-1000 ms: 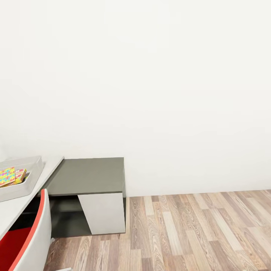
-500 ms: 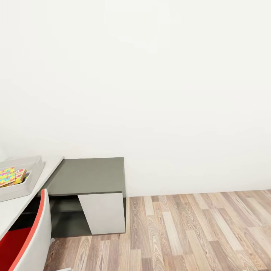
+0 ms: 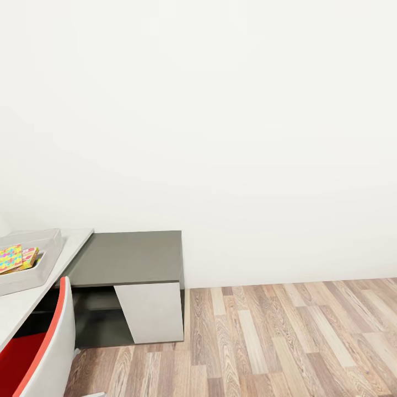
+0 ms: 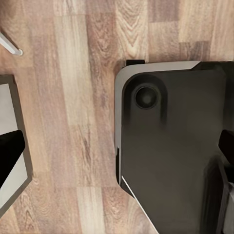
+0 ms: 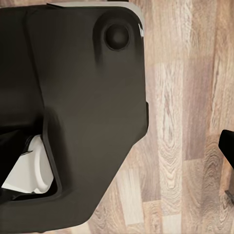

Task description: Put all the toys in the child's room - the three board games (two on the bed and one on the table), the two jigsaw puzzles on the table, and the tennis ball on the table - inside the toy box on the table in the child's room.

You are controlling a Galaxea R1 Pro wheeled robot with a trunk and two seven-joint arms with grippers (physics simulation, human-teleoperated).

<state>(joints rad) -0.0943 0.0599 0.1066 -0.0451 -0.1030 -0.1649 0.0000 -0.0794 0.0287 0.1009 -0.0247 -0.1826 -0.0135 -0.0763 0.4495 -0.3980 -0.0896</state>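
Note:
The toy box [image 3: 38, 237], a light grey bin, stands on the pale table [image 3: 76, 242] at the far left of the head view. Inside it lies a jigsaw puzzle [image 3: 10, 258] with a yellow, pink, blue and green mosaic, and a second mosaic piece [image 3: 29, 256] lies beside it. In the left wrist view my left gripper [image 4: 119, 148] hangs over the wood floor and my own dark base, fingers wide apart and empty. My right gripper [image 5: 117, 146] also points down over the base; a black fingertip [image 5: 227, 146] shows at each side edge of the picture. The bed, board games and tennis ball are out of view.
A low dark grey unit [image 3: 129, 256] with a white panel [image 3: 151, 311] adjoins the table's end against the white wall. A red and white chair [image 3: 41, 353] stands at the lower left. Wood-plank floor [image 3: 286, 342] stretches to the right.

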